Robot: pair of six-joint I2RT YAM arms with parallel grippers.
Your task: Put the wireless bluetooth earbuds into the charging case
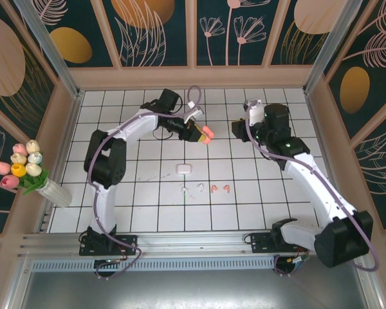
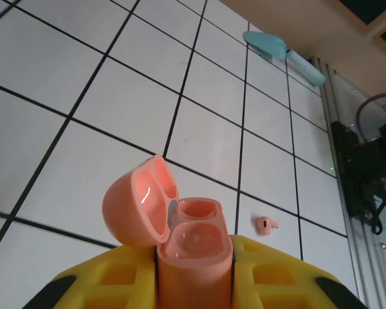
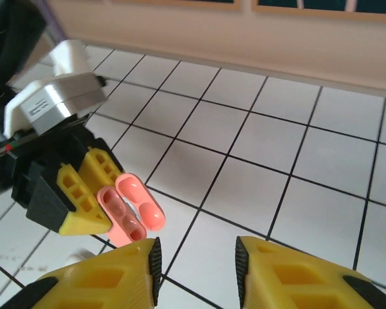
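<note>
My left gripper (image 1: 198, 132) is shut on the salmon-pink charging case (image 1: 208, 134), held above the tiles at centre back. The case (image 2: 194, 254) stands upright between the yellow fingers (image 2: 103, 283). Its lid (image 2: 140, 201) is swung open to the left and both wells are empty. My right gripper (image 1: 236, 130) hovers just right of it, open, with nothing between its fingers (image 3: 125, 273); the open case (image 3: 130, 209) shows ahead and to their left. Two pink earbuds (image 1: 213, 188) (image 1: 226, 188) and two white earbuds (image 1: 184, 190) (image 1: 200, 187) lie on the tiles nearer the bases. One pink earbud (image 2: 266, 224) shows beyond the case.
A shut white charging case (image 1: 183, 168) lies just behind the earbuds. A vase of tulips (image 1: 51, 191) stands at the left wall. Wooden walls (image 1: 193, 76) bound the tiled floor, and a metal rail (image 1: 180, 241) runs along the near edge.
</note>
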